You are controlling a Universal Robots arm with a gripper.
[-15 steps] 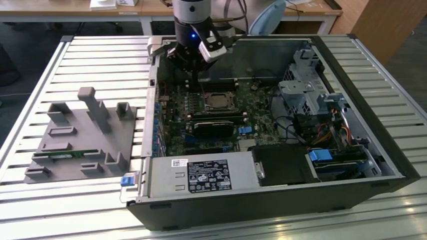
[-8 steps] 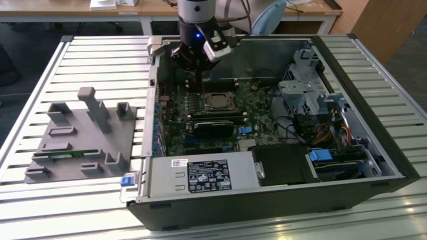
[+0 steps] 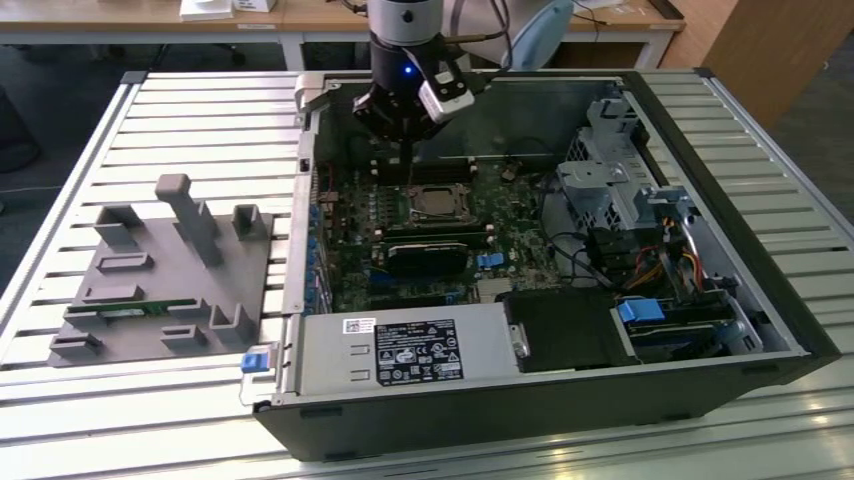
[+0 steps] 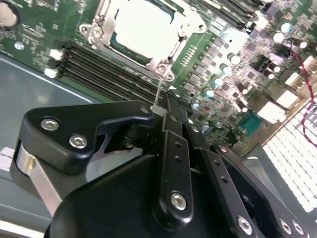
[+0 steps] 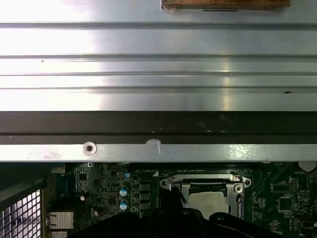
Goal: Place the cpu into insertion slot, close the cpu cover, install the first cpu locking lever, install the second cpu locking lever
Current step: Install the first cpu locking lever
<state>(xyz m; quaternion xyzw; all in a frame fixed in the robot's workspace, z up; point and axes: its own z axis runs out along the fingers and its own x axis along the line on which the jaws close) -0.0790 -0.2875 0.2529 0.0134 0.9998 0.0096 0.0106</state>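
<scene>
In the second wrist view, the gripper has its black fingers together beside a thin wire lever. The cpu, dull silver, sits seated under the grey cpu cover; the exterior view shows the open computer case.

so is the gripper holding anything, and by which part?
Cannot be told. The black gripper sits at a thin wire lever beside the silver-grey square cpu; grip unclear.
</scene>
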